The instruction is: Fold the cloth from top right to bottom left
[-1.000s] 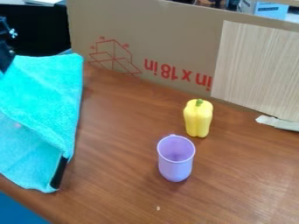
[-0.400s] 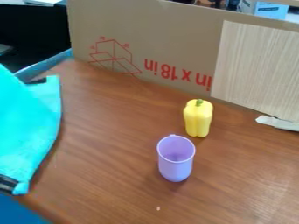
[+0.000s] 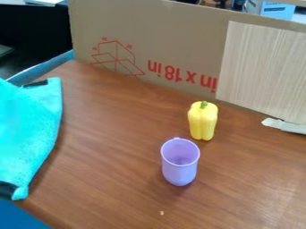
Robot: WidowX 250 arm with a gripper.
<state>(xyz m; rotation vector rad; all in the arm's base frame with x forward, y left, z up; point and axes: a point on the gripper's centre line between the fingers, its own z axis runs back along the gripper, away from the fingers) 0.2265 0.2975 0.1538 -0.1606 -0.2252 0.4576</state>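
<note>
Cloth [image 3: 27, 129], one, turquoise, at the view's left edge, on the table [image 3: 108, 179]; black patch near its upper corner, another near its lower corner. Cup [image 3: 179, 167], purple, upright, well apart from the cloth. Pepper [image 3: 202, 121], yellow, upright, just behind the cup. Cardboard [image 3: 173, 36], standing behind both. Jaws: state cannot be told.
</note>
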